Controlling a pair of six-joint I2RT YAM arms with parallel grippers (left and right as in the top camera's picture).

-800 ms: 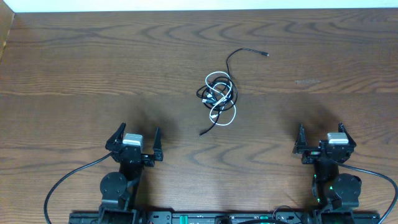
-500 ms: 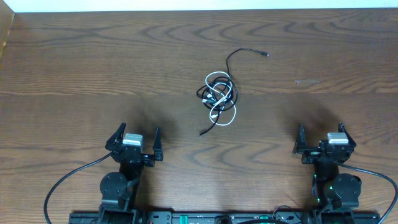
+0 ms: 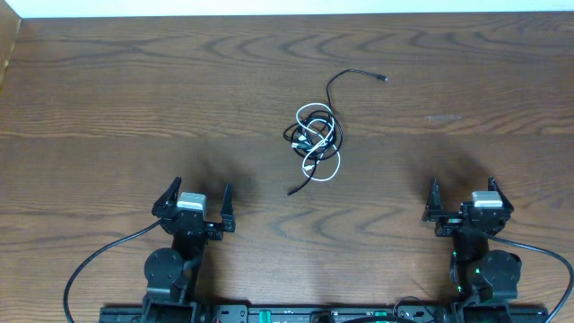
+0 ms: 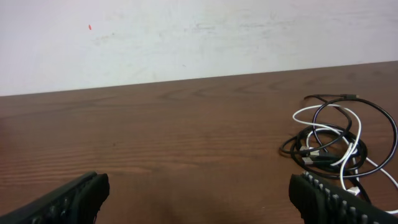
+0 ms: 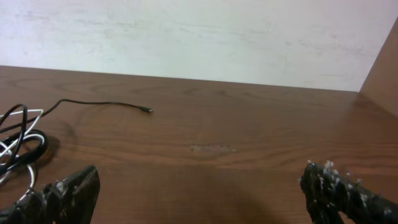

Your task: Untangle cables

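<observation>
Surface: dark wood-grain table [image 3: 108, 90], with a pale scuff [image 3: 442, 117] right of centre. A white wall [image 4: 186, 37] rises behind the far edge. A brown side panel [image 5: 382, 68] stands at the right edge of the right wrist view.

Task item: the cables [image 3: 314, 142] lie as one knotted clump just above the centre of the overhead frame, black and white strands looped through each other. One black cord [image 5: 106, 103] trails out toward the upper right and ends in a small plug. Another black end points to the lower left.

Lower left: left gripper [image 3: 197, 199], jaws spread wide, holding nothing.

Lower right: right gripper [image 3: 465, 196], jaws likewise wide, empty.

Both sit well apart from the clump.
</observation>
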